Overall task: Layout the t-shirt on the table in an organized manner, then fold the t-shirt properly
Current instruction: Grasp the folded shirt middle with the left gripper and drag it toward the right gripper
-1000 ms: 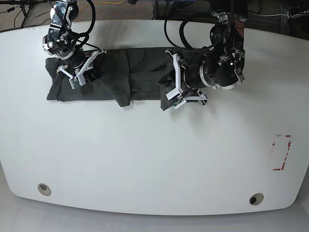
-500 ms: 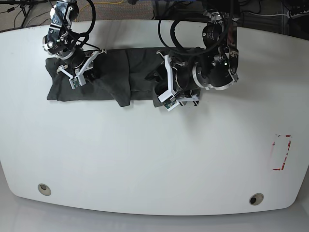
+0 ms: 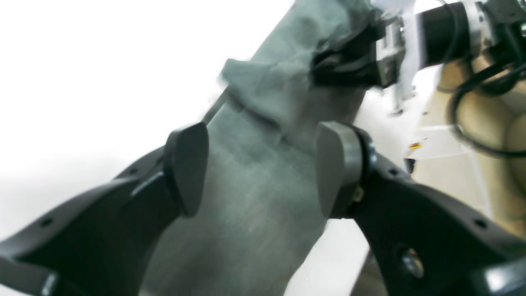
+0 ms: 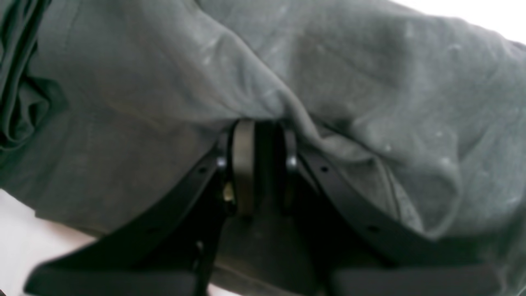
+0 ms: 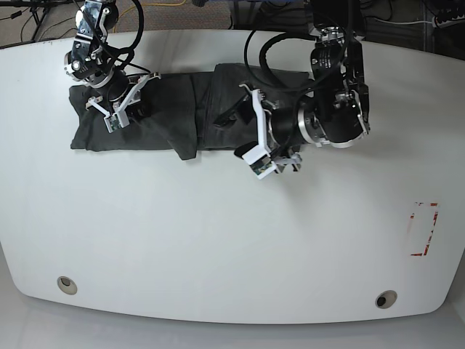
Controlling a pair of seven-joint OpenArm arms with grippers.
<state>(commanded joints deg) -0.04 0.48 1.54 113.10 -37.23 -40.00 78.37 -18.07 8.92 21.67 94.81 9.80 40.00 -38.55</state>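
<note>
Left tool [image 3: 263, 168]: jaws stand apart, nothing clamped between the pads [image 3: 187, 164]. It hangs over the right end of the t-shirt [image 5: 167, 109], with grey cloth showing in the gap below. In the base view this tool [image 5: 263, 142] sits at the near edge of the garment, and its arm housing [image 5: 334, 120] covers the cloth to the right.

Right tool [image 4: 259, 164]: jaws drawn close together under a raised fold of the t-shirt [image 4: 328, 82]; the fabric drapes over the fingertips, and the view suggests they are pinching cloth. In the base view this tool [image 5: 116, 109] sits on the left end of the garment.

The t-shirt lies as a long bunched band across the far part of the bench [image 5: 218, 240], wrinkled, with a flap hanging toward the near side around the middle.

Surroundings: black cables [image 5: 265, 43] loop over the far side above the cloth. Two metal grommets [image 5: 66, 284] sit near the front edge, and a red-outlined mark [image 5: 423, 229] lies at the right, well apart from the garment.
</note>
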